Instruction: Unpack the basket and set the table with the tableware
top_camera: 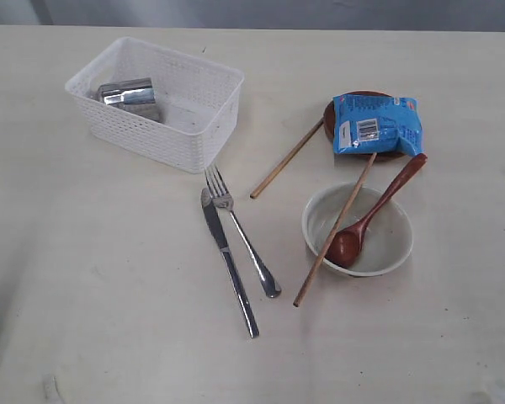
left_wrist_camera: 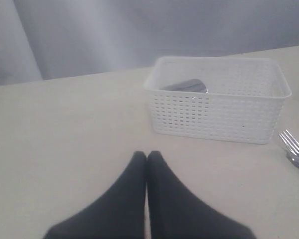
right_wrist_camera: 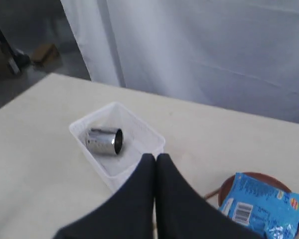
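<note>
Pale cream counter fills the scene, with a grey curtain hanging behind it in both wrist views. At the far left of the exterior view stands the white basket, upright and nearly unpacked. Well apart on the right sits the cream bowl. Beyond the bowl a blue snack packet lies on top of the small brown plate, covering most of it. The knife and fork lie side by side between basket and bowl, the fork's tines just beside the basket wall. The wooden spoon rests with its head in the bowl and its handle over the rim. One chopstick lies across the bowl. The other chopstick lies loose on the counter, its tip near the plate. A steel cup lies on its side inside the basket, the only piece not yet taken out.

Neither arm shows in the exterior view. The left end effector hovers low over bare counter facing the basket, its jaws pressed together on nothing. The right end effector hangs high and well back from the basket, also closed and empty, with the cup in sight below.

Unpacking appears close to done. The next move likely calls for one end effector to open wide, dip into the basket, and take the cup by its wall. The round steel could roll or slip.
</note>
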`<action>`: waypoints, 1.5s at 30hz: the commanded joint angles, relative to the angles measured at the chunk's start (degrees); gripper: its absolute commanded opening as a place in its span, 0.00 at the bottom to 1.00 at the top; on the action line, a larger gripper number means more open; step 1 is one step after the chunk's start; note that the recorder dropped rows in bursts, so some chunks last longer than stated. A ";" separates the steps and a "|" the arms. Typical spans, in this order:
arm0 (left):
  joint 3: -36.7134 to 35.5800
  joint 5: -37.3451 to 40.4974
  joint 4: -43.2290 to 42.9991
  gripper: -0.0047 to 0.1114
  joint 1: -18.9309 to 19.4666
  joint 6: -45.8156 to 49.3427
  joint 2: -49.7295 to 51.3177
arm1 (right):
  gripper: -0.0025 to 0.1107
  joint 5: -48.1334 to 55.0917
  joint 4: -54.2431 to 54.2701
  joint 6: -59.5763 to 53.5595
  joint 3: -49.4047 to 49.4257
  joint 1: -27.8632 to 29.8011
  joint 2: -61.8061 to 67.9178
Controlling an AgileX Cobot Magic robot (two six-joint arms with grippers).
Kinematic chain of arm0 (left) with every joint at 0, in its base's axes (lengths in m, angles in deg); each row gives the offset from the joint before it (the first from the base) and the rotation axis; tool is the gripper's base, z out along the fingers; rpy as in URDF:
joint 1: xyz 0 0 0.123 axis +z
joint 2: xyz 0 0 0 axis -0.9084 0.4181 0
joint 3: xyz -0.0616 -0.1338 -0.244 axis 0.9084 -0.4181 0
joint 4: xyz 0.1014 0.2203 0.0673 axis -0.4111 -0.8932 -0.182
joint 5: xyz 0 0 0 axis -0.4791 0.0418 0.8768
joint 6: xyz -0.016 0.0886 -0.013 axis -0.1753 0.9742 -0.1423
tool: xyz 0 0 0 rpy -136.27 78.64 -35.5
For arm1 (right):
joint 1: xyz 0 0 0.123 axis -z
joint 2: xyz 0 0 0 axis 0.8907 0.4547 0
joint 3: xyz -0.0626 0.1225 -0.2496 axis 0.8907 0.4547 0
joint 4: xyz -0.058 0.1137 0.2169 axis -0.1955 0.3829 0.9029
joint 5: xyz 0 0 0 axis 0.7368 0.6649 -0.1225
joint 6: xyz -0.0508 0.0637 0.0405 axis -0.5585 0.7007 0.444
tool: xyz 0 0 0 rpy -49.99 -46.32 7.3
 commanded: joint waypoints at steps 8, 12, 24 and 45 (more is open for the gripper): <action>-0.10 -17.57 1.46 0.04 0.14 -0.66 -0.20 | 0.02 2.44 -0.53 -0.25 3.88 0.32 -12.15; -0.10 -25.86 3.42 0.04 0.14 -1.96 -0.20 | 0.02 1.51 0.02 -0.14 6.01 0.32 -14.02; -0.10 -25.55 3.42 0.04 0.14 -1.96 -0.20 | 0.02 2.19 0.56 -0.49 7.32 0.32 -23.16; 20.00 -13.44 -8.42 0.04 -5.41 -33.31 28.89 | 0.02 4.98 0.75 -1.16 9.69 0.32 -29.69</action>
